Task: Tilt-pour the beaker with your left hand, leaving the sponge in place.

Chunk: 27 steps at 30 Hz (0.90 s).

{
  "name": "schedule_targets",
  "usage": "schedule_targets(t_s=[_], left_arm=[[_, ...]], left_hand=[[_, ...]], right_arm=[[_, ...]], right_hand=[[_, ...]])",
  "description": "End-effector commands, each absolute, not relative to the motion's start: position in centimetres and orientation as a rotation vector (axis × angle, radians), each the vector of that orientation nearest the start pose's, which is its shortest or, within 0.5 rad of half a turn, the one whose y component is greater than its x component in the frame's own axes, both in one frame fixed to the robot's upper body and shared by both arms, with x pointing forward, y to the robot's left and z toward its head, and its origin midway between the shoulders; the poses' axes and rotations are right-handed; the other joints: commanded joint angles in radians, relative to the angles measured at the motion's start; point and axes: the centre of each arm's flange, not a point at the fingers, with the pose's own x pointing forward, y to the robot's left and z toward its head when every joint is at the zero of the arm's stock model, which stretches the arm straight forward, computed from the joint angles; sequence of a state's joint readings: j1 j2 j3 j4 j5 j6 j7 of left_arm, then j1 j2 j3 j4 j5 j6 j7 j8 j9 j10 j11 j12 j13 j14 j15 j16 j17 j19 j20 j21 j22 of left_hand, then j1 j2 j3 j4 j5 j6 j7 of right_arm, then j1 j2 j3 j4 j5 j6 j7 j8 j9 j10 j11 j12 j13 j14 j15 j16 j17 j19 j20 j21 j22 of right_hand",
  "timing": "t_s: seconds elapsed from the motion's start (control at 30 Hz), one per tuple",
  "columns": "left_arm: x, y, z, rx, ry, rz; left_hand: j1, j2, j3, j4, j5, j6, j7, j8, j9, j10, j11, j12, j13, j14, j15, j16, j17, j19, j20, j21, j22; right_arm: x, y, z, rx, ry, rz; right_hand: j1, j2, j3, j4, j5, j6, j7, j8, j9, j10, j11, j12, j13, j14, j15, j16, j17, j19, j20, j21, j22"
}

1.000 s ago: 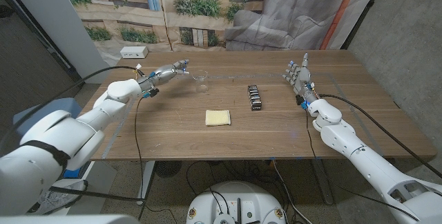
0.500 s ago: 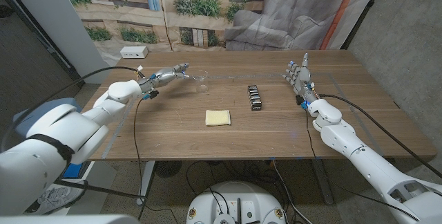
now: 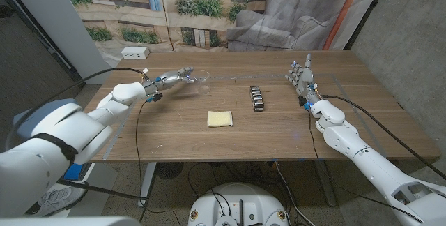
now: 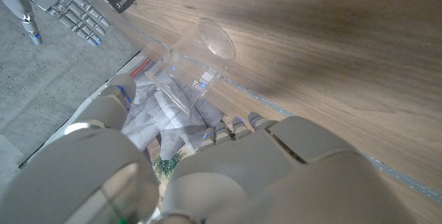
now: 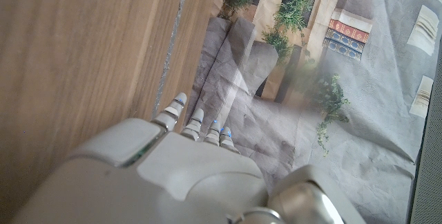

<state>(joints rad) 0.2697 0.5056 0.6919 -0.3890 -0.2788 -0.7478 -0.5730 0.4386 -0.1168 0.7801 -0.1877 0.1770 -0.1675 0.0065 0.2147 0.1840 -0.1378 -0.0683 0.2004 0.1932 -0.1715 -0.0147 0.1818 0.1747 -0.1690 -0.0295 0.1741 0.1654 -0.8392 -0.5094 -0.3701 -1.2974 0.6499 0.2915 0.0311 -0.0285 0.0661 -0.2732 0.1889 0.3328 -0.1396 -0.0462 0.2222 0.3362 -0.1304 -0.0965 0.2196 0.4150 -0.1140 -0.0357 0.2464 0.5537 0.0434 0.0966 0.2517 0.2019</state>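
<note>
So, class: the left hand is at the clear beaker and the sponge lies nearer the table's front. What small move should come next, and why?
Probably close the left hand around the beaker before tilting: the wrist view does not plainly show a grip on it, and the sponge lies well apart.

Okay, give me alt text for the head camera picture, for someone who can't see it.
The robot's left hand is open at a clear beaker at the far left of a wooden table. A yellow sponge lies near the middle, with a small black object beyond it to the right. The right hand stands upright at the right, holding nothing.
</note>
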Motion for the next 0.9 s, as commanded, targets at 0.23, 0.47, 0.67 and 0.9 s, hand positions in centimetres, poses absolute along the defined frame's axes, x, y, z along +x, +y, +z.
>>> schedule_targets(t_s=[0.23, 0.47, 0.67, 0.9], left_arm=[[70.6, 32.6, 1.6, 0.81, -0.499, -0.501], [71.2, 31.7, 1.6, 0.825, -0.467, -0.497], [71.5, 30.7, 1.7, 0.838, -0.465, -0.497], [71.8, 30.0, 1.8, 0.845, -0.458, -0.501]], left_hand=[[0.025, -0.009, 0.009, 0.0, -0.001, 0.022, 0.004, 0.015, 0.004, 0.022, -0.003, 0.014, 0.006, -0.019, -0.015, 0.011, 0.001, -0.111, 0.009, 0.013, 0.002], [0.035, -0.011, 0.011, 0.0, 0.0, 0.027, 0.001, 0.019, 0.004, 0.031, -0.01, 0.017, 0.007, -0.002, -0.02, 0.014, 0.001, -0.091, 0.005, 0.019, 0.002], [0.049, -0.011, 0.014, 0.0, 0.003, 0.042, -0.001, 0.026, 0.004, 0.049, -0.013, 0.022, 0.007, 0.019, -0.019, 0.017, 0.001, -0.075, 0.008, 0.02, 0.002], [0.062, -0.011, 0.016, 0.0, 0.005, 0.051, 0.004, 0.03, 0.004, 0.063, -0.009, 0.026, 0.008, 0.038, -0.022, 0.02, 0.0, -0.058, 0.014, 0.023, 0.001]], right_arm=[[65.3, -29.1, -2.7, 0.042, -0.594, 0.207], [65.3, -29.1, -2.7, 0.042, -0.594, 0.207], [65.3, -29.1, -2.7, 0.042, -0.594, 0.207], [65.3, -29.1, -2.7, 0.042, -0.594, 0.207]], right_hand=[[0.006, 0.086, -0.007, 0.0, 0.006, -0.007, 0.0, 0.005, 0.002, -0.006, 0.0, 0.006, 0.005, -0.004, -0.018, 0.003, 0.002, 0.0, 0.009, 0.007, 0.004], [0.006, 0.086, -0.007, 0.0, 0.006, -0.007, -0.001, 0.006, 0.002, -0.004, 0.001, 0.007, 0.005, -0.005, -0.019, 0.003, 0.002, 0.0, 0.009, 0.007, 0.004], [0.006, 0.086, -0.007, 0.0, 0.006, -0.008, -0.002, 0.005, 0.002, -0.006, 0.0, 0.006, 0.005, -0.005, -0.019, 0.003, 0.002, 0.0, 0.009, 0.007, 0.004], [0.006, 0.086, -0.007, 0.0, 0.006, -0.009, 0.0, 0.005, 0.002, -0.006, 0.001, 0.006, 0.005, -0.004, -0.02, 0.003, 0.002, 0.0, 0.008, 0.007, 0.004]])
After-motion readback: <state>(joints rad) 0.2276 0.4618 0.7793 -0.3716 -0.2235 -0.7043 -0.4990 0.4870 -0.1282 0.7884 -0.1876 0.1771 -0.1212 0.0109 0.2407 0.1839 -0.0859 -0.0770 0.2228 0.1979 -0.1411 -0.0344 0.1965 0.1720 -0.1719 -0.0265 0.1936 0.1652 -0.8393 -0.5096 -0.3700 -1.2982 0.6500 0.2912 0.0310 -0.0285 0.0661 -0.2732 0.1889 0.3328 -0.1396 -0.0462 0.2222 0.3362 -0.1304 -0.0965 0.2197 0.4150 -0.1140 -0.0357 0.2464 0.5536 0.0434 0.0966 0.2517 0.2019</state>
